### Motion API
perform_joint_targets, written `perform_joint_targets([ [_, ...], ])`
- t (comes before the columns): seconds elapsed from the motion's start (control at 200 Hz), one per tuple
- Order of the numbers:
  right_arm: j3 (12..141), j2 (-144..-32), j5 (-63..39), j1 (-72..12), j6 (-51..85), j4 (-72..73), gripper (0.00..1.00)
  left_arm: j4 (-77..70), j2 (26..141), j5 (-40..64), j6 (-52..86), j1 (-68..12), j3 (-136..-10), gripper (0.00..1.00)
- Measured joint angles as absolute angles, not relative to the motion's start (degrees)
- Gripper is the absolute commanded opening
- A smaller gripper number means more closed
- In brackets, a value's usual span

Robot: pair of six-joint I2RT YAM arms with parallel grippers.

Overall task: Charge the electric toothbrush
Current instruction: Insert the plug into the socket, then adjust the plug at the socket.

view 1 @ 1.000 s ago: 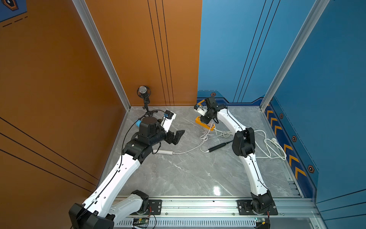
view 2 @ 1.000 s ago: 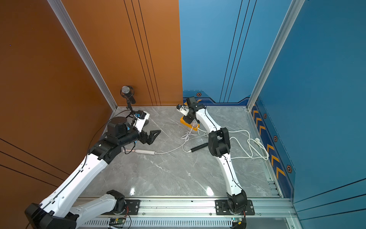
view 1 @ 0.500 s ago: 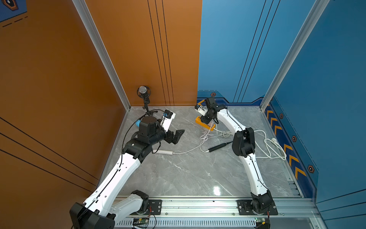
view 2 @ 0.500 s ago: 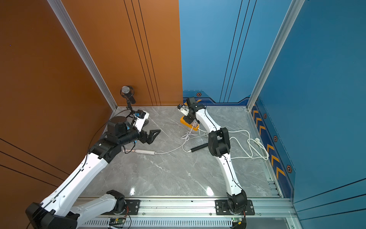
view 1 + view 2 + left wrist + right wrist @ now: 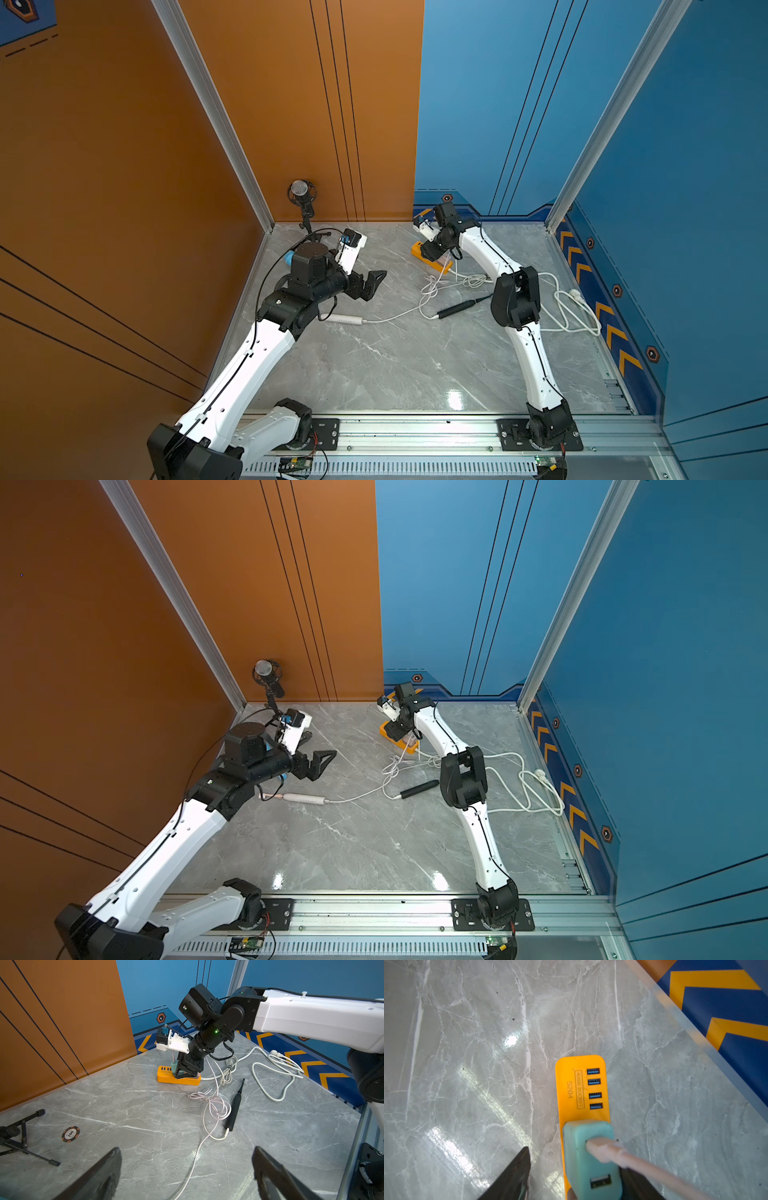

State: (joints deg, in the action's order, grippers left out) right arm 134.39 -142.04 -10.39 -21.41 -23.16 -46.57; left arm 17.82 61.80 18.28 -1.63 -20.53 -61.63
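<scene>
two arms work over a grey marble table (image 5: pixel 395 365). the left gripper (image 5: pixel 373 284) hangs in the air above the table with its jaws wide apart and nothing between them, near a microphone (image 5: pixel 300 189) on a small tripod in the far corner by the orange wall. the right gripper (image 5: pixel 574 1159) reaches down over an orange power strip (image 5: pixel 581 1088) close to the back wall. its jaws stand parted on either side of a teal charger (image 5: pixel 583 1147) plugged into the strip, and one finger (image 5: pixel 512 1176) is clearly apart from the charger. a pink cord (image 5: pixel 633 1161) is plugged into the charger's top. the black toothbrush (image 5: pixel 234 1109) lies flat on the table between the arms, just beside the right arm's elbow, with a plug at its bottom end and the cord looping in a loose knot beside it. a white stick-shaped device (image 5: pixel 305 798) lies under the left arm with a cord running from it. a thicker white cord (image 5: pixel 569 307) lies coiled near the blue wall, and a poker chip (image 5: pixel 70 1134) sits near the tripod
</scene>
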Motion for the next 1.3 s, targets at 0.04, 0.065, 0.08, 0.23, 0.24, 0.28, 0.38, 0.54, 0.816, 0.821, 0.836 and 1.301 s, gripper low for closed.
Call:
perform_joint_targets([
  [0.04,134.0,-141.5,-10.5,-21.4,-22.6,-46.8,0.63,17.8,61.8,18.3,-1.5,-20.4,-61.6,0.98],
  [0.065,133.8,-141.1,-10.5,-21.4,-22.2,-47.0,0.63,17.8,61.8,18.3,-1.4,-20.3,-61.6,0.98],
  [0.08,133.7,-140.9,-10.4,-21.4,-21.9,-47.0,0.62,17.8,61.8,18.3,-1.4,-20.3,-61.6,0.98],
  [0.23,133.0,-139.2,-10.2,-21.4,-18.1,-47.7,0.61,17.8,61.8,18.9,-0.9,-19.9,-61.6,0.98],
  [0.24,132.9,-139.1,-10.2,-21.4,-18.0,-47.7,0.61,17.8,61.8,19.0,-0.9,-19.9,-61.6,0.98],
  [0.28,132.3,-138.5,-10.2,-21.4,-17.4,-47.8,0.61,17.8,61.8,19.2,-0.7,-19.8,-61.6,0.98],
  [0.38,130.6,-137.0,-10.2,-21.6,-16.2,-48.2,0.61,17.8,61.9,19.4,-0.5,-19.8,-61.6,0.98],
  [0.54,129.4,-134.8,-10.2,-22.3,-14.6,-49.2,0.62,17.8,63.0,19.6,0.1,-19.6,-62.1,0.98],
  [0.816,129.3,-128.2,-10.3,-22.9,-12.0,-50.0,0.6,17.8,66.6,19.4,3.9,-19.3,-63.1,0.88],
  [0.821,129.3,-128.1,-10.3,-22.9,-11.9,-50.0,0.6,17.9,66.7,19.3,4.3,-19.3,-63.2,0.85],
  [0.836,129.3,-127.6,-10.3,-22.9,-11.6,-50.1,0.6,17.9,67.0,19.1,4.4,-19.3,-63.4,0.81],
  [1.301,112.1,-104.1,-10.7,-19.5,5.1,-50.8,0.6,18.5,112.6,7.5,20.5,-33.1,-99.4,0.59],
])
